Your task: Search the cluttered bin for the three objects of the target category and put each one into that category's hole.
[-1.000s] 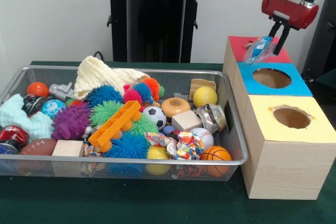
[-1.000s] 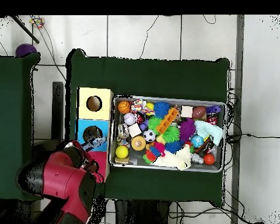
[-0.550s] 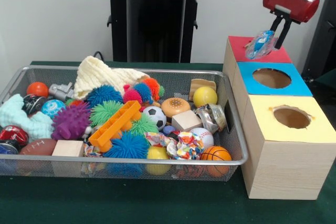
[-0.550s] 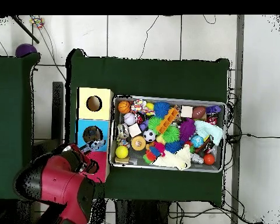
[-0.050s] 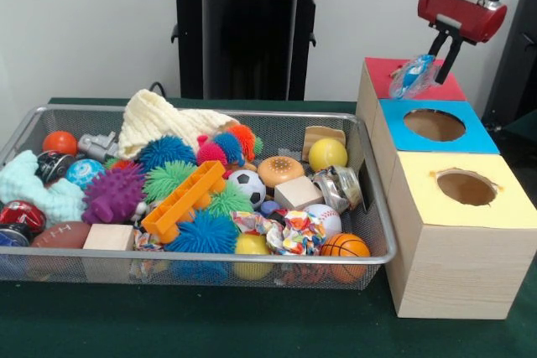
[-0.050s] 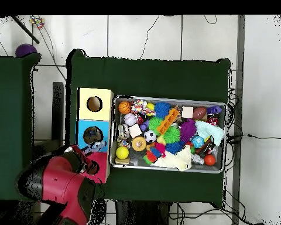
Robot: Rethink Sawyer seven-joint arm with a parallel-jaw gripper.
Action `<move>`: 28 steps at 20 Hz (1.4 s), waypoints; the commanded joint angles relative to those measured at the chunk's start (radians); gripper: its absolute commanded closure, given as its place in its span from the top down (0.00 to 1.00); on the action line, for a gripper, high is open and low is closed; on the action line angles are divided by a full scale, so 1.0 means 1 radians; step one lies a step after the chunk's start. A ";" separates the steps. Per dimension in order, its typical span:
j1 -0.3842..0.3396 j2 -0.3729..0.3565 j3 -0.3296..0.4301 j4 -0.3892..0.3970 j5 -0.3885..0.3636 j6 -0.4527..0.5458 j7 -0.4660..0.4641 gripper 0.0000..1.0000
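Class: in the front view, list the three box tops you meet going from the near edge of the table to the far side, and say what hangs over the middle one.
Yellow top → blue top → red top; over the blue one hangs the claw, holding a blue wrapper.

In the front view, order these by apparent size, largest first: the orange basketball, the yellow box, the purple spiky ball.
1. yellow box
2. purple spiky ball
3. orange basketball

The basketball sits nearer the camera and looks smallest anyway.

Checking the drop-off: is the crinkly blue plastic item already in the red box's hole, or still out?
Out. The crinkly blue plastic item hangs above the blue-topped box, pinched by the end effector.
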 commanded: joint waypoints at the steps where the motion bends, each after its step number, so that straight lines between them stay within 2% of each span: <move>1: -0.006 0.081 0.079 -0.035 0.063 -0.026 0.310 0.00; 8: 0.012 0.124 0.068 -0.058 0.078 -0.029 0.315 0.00; 17: 0.031 0.222 0.022 -0.147 0.090 0.025 0.351 0.00; 24: -0.021 0.207 0.030 -0.182 0.073 0.058 0.305 0.00; 28: -0.038 0.266 0.012 -0.270 0.076 0.100 0.329 0.00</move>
